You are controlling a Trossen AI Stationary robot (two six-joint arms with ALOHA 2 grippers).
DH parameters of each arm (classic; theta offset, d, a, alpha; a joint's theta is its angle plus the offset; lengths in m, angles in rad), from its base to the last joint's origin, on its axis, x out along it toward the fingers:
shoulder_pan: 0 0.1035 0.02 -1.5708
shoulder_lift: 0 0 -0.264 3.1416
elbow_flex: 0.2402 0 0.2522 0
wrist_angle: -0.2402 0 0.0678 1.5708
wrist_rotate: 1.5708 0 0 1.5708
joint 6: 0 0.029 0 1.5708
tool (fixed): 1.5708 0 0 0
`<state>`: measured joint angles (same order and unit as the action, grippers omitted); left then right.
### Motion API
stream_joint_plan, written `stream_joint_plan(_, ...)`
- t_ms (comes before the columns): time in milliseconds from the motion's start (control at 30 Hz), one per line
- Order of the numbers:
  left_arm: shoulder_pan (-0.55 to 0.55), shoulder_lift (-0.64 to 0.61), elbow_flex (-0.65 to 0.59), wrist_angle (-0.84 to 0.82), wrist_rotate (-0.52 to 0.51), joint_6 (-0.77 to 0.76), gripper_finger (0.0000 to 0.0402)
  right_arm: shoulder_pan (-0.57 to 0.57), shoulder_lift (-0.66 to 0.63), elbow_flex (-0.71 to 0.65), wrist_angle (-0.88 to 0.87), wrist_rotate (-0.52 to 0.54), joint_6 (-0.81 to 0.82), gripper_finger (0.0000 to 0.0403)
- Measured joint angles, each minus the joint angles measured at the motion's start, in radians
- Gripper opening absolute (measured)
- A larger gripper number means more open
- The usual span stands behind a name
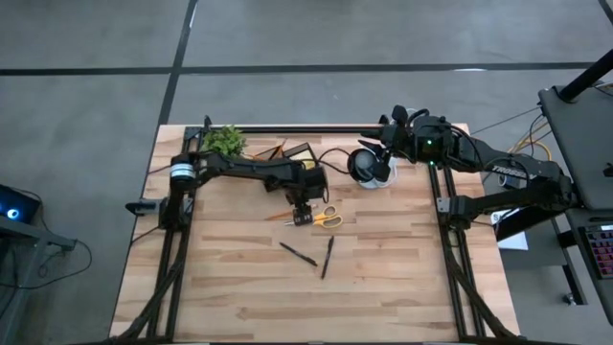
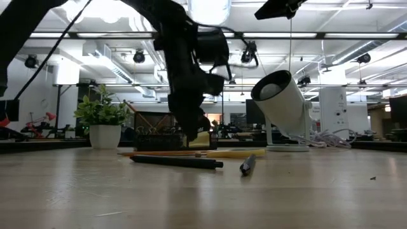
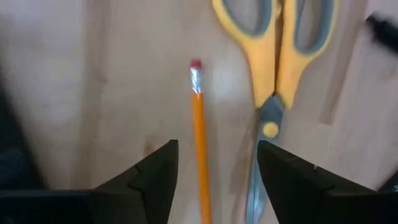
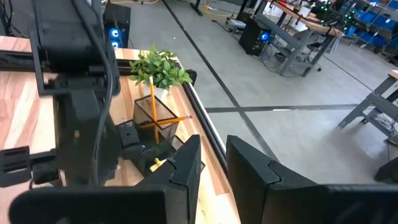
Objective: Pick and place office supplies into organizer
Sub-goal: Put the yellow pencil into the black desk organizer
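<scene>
L hand [image 3: 214, 171]: low over counter [image 1: 383, 287] mid, fingers apart, straddling pencil [image 3: 200, 137]; nothing held.
Pencil: flat on wood btwn L fingers, eraser end pointing away from wrist cam; not clamped.
Scissors [image 3: 273, 56]: yellow handles, flat just beside pencil, blades shut and showing between the fingers, by the right one.
Pens [image 1: 299, 254]: two dark ones [image 1: 328, 257] on counter, nearer front edge, apart from L hand.
Organizer [image 1: 299, 153]: black tray at back edge, next to plant [image 1: 224, 141]; pencils stand in its mesh cup.
R hand [image 4: 214, 158]: raised at back right by white lamp [image 1: 369, 165]; fingers a narrow gap apart, empty.
</scene>
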<state>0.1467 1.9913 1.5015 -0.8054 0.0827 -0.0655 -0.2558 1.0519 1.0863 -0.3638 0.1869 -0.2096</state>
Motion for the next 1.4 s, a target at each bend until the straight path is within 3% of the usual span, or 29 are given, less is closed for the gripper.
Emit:
stream_joint_plan(367,0.009,0.042,-0.012,-0.077,0.017,-0.005,0.0177,0.000,0.000,0.000,-0.003,0.000,-0.001,0.0066)
stream_joint_plan(1100,0.019,0.033,-0.101,-0.010,0.021,0.007,0.0173,0.000,-0.008,0.000,-0.004,0.001,-0.019,0.0066)
stream_joint_plan(1233,0.019,0.035,-0.100,-0.013,0.017,0.045,0.0144,0.000,-0.014,0.000,-0.004,0.001,-0.019,0.0066)
stream_joint_plan(1400,0.021,0.036,-0.100,-0.014,0.009,0.047,0.0075,0.000,-0.018,0.000,-0.003,0.001,-0.019,0.0066)
